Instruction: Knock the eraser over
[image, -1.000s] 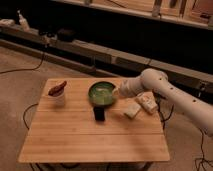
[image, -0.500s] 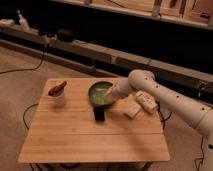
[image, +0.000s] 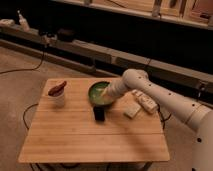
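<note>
Your gripper (image: 103, 93) hangs over the bowl (image: 94, 95); you cannot tell whether it grips anything. The eraser (image: 99, 114) stands upright on the table (image: 90, 145), just near of the bowl.

Our white arm (image: 167, 101) enters from the lower right and runs up and to the left to a rounded elbow (image: 133, 80). From there the forearm (image: 117, 88) bends down and to the left, tapering toward the wrist. Our gripper (image: 103, 93) sits at its end, held low and pointing down-left over the bowl (image: 91, 93).
</note>
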